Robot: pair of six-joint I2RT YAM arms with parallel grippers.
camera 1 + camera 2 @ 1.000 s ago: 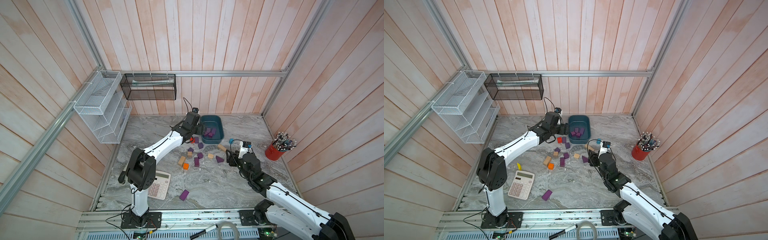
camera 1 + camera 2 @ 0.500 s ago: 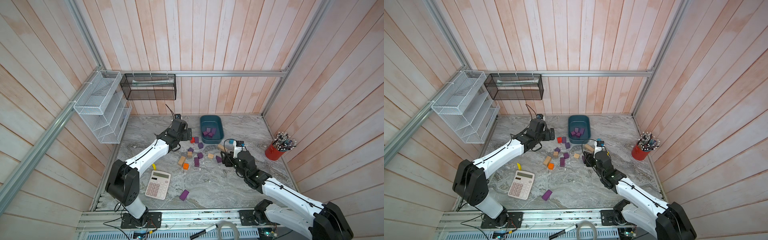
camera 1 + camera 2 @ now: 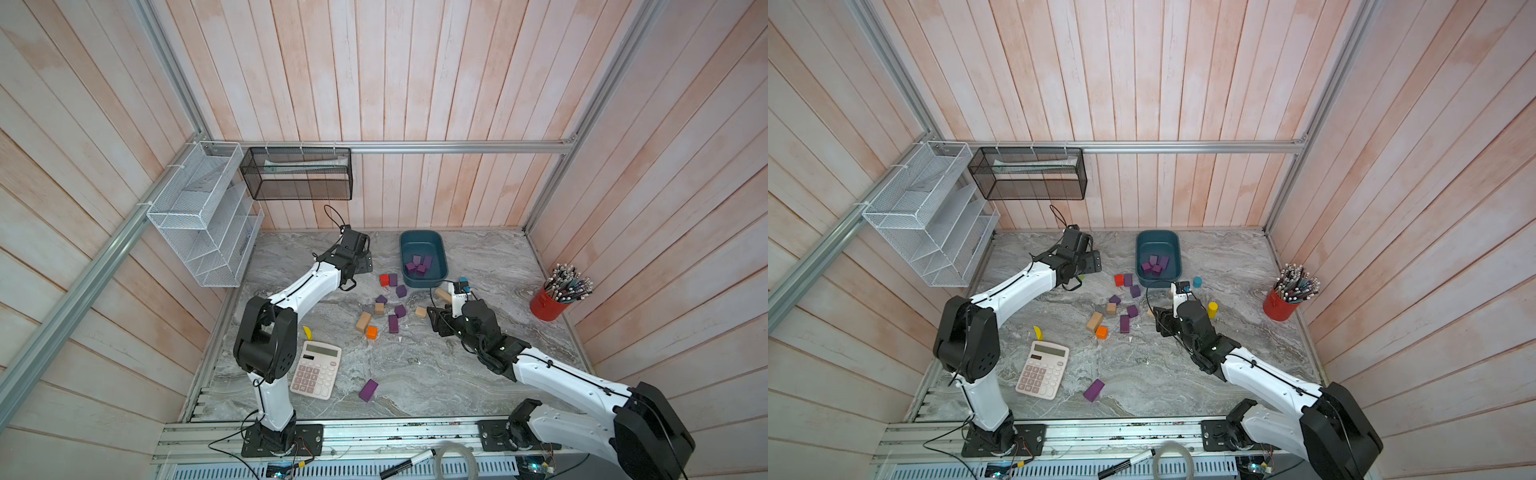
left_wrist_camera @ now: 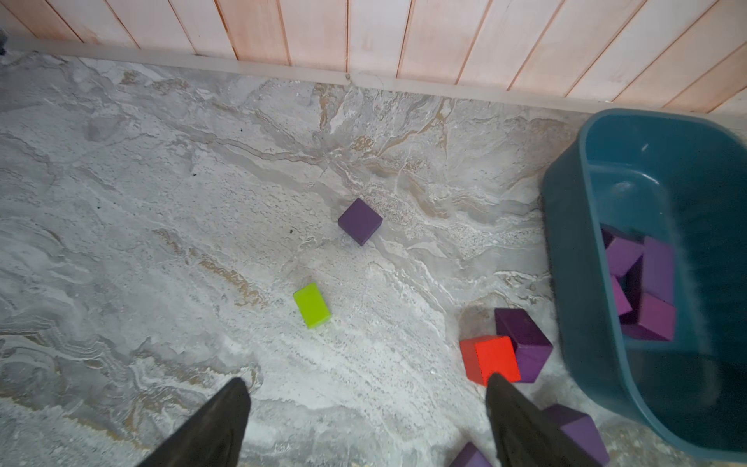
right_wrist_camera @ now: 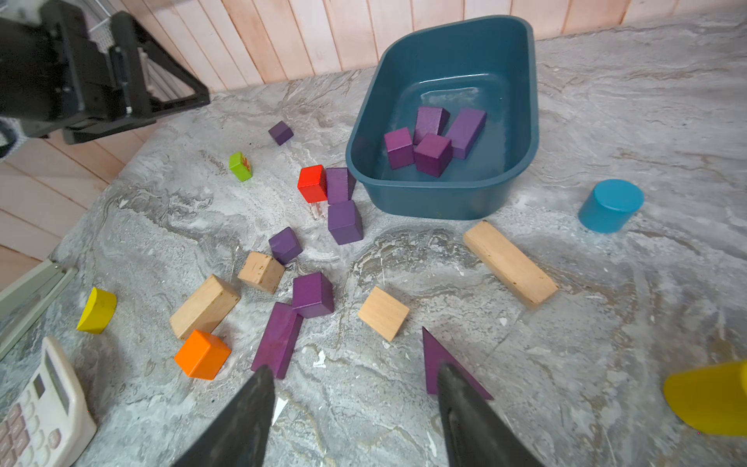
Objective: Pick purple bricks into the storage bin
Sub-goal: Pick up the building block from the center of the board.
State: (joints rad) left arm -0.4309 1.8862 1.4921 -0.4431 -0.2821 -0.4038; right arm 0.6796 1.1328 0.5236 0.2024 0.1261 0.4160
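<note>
Purple wedge (image 5: pixel 444 368) lies flat on the tabletop beside the right gripper's (image 5: pixel 355 378) parted, empty fingers, short of the storage bin (image 5: pixel 521 133); you should straddle its slanted sides squarely before closing, left gripper (image 4: pixel 366 390) idling open.

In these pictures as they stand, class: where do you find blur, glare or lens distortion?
Left wrist view: the near gripper fingers are softened by blur. Right wrist view: sharp, with glare on the bin floor. Both top views: wide-angle, wall planks fan outward.
</note>
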